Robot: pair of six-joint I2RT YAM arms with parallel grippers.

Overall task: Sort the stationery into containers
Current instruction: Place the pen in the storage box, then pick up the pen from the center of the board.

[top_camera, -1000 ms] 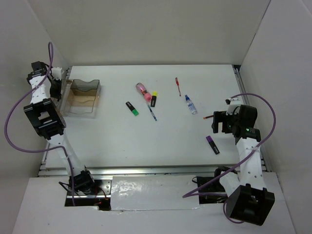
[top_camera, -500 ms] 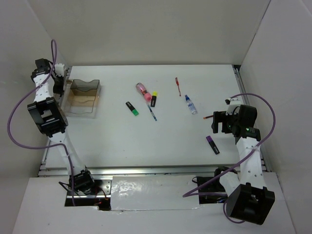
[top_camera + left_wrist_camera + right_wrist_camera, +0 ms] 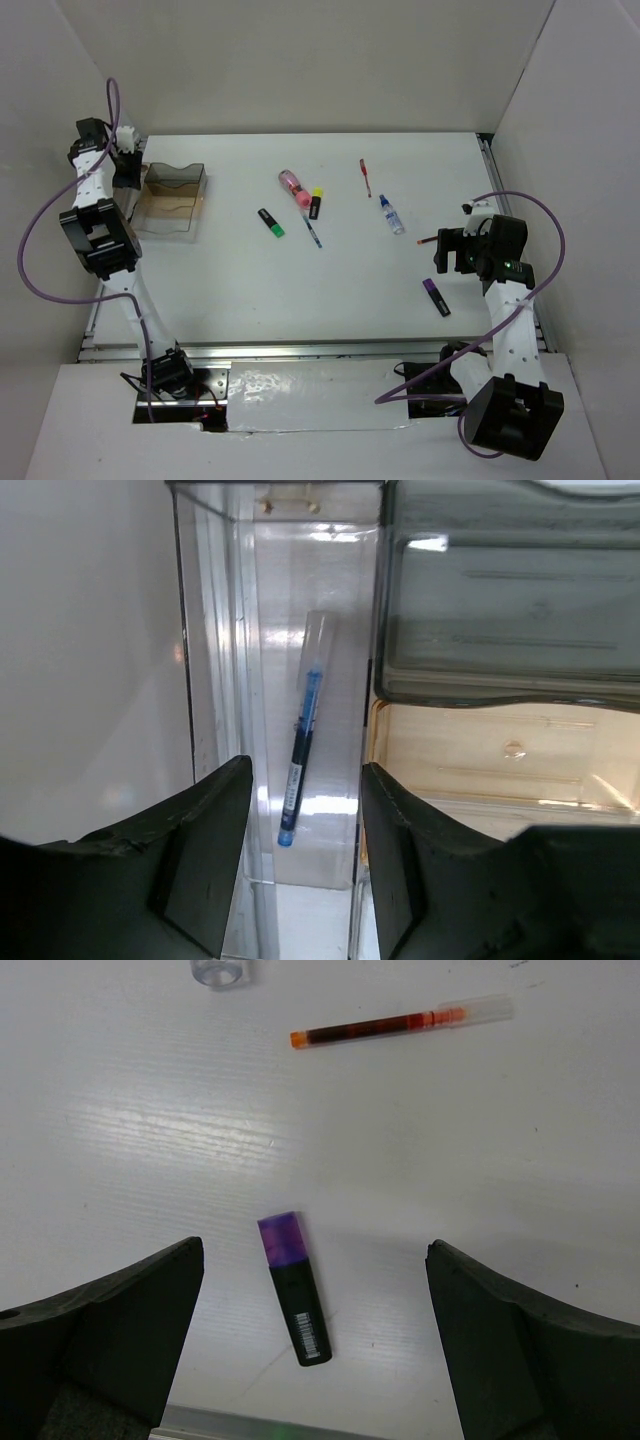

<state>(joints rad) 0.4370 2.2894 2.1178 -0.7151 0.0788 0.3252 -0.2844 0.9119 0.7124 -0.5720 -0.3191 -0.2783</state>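
White table (image 3: 330, 290), walled. Left gripper (image 3: 305, 772): fingers spread, holding nothing, above blue pen (image 3: 300, 745) lying inside narrow clear box (image 3: 215, 630). Right gripper (image 3: 315, 1248): spread wide over purple highlighter (image 3: 298, 1305) on table; red pen (image 3: 380, 1025) nearby.

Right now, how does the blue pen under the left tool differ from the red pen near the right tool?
The blue pen lies inside the narrow clear container; the red pen lies on the bare table. The blue pen is sorted, the red pen not yet. Ink colour differs: blue against red-orange. Both are thin with a clear cap, and neither is gripped.
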